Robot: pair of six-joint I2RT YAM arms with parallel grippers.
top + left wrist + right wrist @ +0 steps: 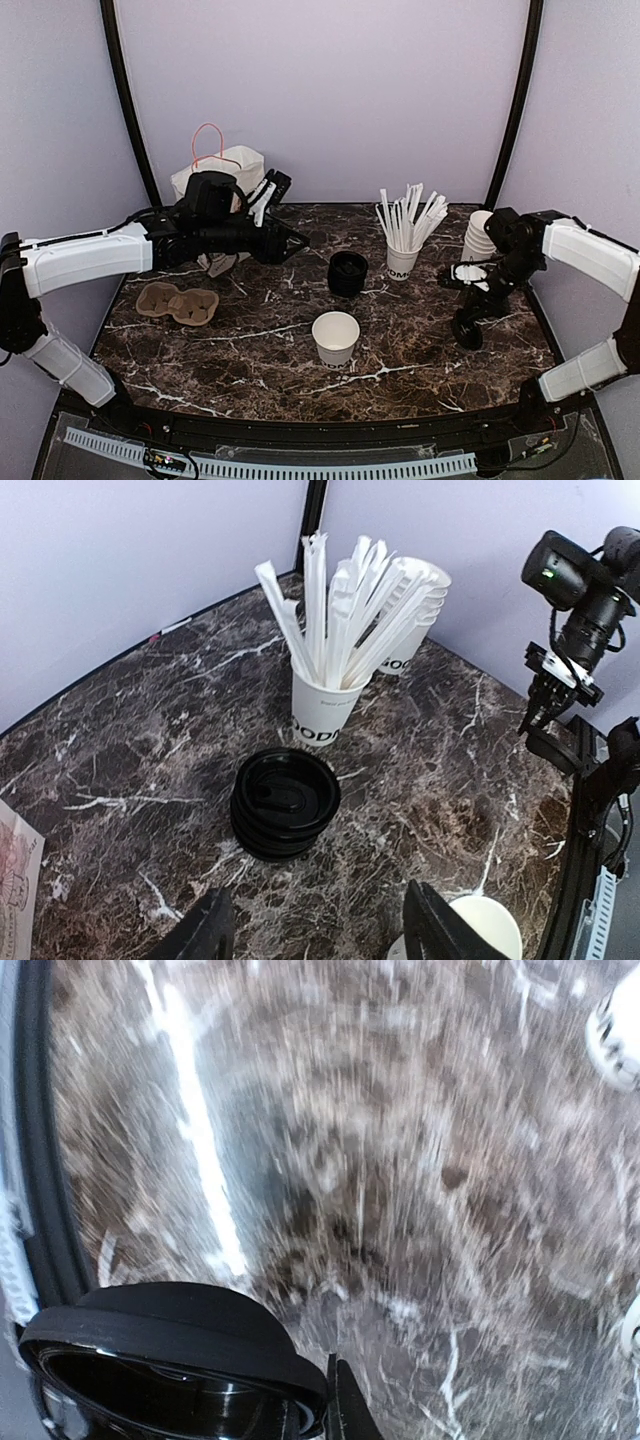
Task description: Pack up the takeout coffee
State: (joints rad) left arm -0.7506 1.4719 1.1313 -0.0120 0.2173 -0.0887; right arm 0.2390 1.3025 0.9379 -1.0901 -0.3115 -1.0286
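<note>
- Step in hand, as I read it: capping. The takeout coffee cup (335,337) stands lidless on the counter (250,350), front and centre, with its round white paper mouth open.
- The right gripper (467,332) is near the counter's right edge, pinching the rim of a black dome lid (170,1335) (the lid is sharp while the marble behind it smears, so I judge it carried, not resting).
- The left gripper (320,935) hovers spread and empty, facing the stack of black lids (285,802) and the cup of white sticks (325,705).
- The next move likely calls for holding the lid level over the cup's mouth, centring it, then pressing evenly. The thin paper wall could buckle, or the light cup could tip.
- After that, the pulp cup carrier (178,302) or the white paper bag (220,170) at back left looks like the destination.
- Textures: glossy veined dark marble, smooth rigid plastic, matte paper, rough moulded fibre.
</note>
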